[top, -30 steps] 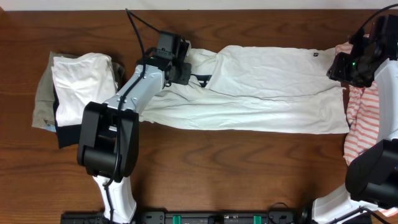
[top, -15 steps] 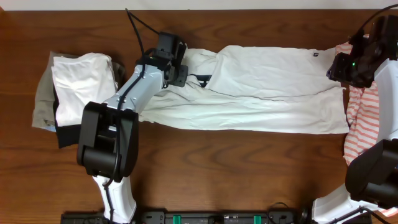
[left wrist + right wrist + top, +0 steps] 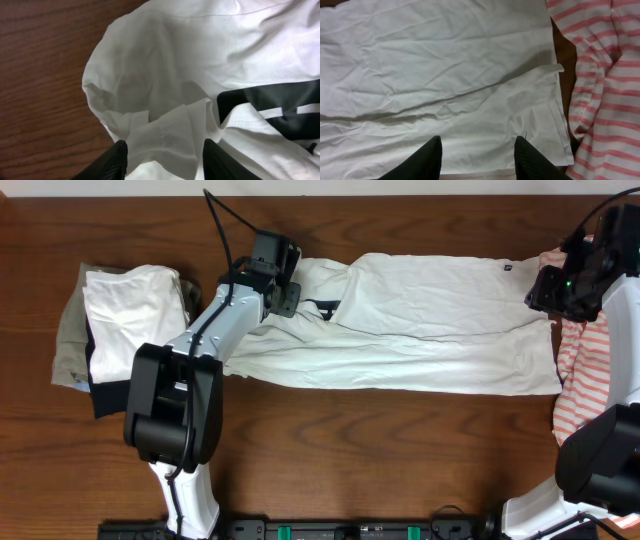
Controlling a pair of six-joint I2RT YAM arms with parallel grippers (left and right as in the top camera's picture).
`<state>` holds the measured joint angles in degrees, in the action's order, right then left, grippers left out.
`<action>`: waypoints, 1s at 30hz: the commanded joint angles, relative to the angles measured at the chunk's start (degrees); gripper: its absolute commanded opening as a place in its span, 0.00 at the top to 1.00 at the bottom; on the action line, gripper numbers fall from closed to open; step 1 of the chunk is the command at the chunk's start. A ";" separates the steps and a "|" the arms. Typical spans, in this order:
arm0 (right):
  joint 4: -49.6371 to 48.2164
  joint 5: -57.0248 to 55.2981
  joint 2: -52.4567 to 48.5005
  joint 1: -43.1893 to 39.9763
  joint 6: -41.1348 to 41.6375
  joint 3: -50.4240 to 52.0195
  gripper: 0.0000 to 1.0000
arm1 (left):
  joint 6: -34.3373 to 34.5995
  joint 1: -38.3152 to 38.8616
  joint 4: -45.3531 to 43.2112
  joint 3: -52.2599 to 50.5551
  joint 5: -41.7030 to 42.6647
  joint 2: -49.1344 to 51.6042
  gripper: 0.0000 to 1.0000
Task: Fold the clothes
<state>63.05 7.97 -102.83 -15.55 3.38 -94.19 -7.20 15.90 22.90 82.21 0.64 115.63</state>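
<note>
Arms both reach over the white T-shirt [image 3: 430,320], laid long and wrinkled across the dark wood table [image 3: 350,440]. I read the left gripper [image 3: 164,146] as spread over a bunched sleeve beside the black lettering [image 3: 280,107] — the right gripper [image 3: 478,142] likewise spread, above the hem corner. A striped garment [image 3: 580,380] lies at the right end, a folded pile [image 3: 125,315] at the left.

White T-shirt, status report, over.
Left gripper open over lettered end. Right gripper open over opposite edge. White T-shirt spread, partly folded. Coral-striped garment beside that edge.
</note>
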 commanded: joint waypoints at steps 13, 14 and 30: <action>0.20 0.44 -0.48 -0.02 -0.66 0.24 0.55 | -1.38 -0.17 -0.35 -0.24 -1.53 2.62 0.50; 0.22 0.44 -0.48 -0.02 -0.66 0.24 0.55 | -1.38 -0.17 -0.52 -0.24 -1.53 2.69 0.50; 0.20 0.44 -0.48 -0.02 -0.66 0.24 0.58 | -3.67 -0.20 -1.03 0.17 -2.95 2.36 0.94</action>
<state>63.20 7.97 -102.83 -15.55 3.38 -94.19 -9.43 15.90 22.00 82.21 -0.47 118.96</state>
